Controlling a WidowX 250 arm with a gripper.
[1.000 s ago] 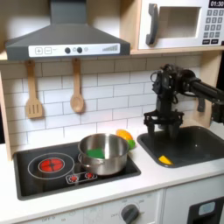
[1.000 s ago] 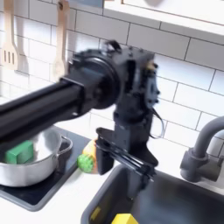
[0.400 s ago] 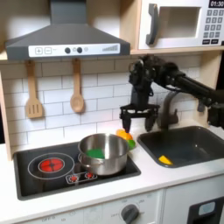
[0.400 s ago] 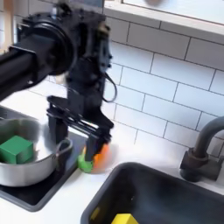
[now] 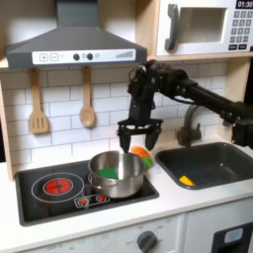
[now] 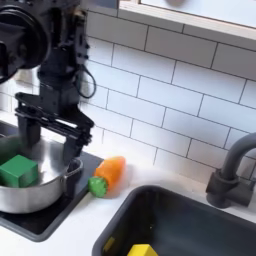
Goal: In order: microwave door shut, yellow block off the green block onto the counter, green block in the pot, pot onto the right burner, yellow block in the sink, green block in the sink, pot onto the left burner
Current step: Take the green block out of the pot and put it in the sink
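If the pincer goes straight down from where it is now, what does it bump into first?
Probably the pot. The open pincer points down over its right side in the second exterior view, so it may touch the rim, or the green block inside. Depth is unclear.

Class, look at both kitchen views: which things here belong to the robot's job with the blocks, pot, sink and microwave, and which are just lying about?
Part of the job: gripper, pot, green block, yellow block, sink, microwave door, cooktop burners, counter.

Just lying about: toy carrot, wooden spatula, wooden spoon, faucet.
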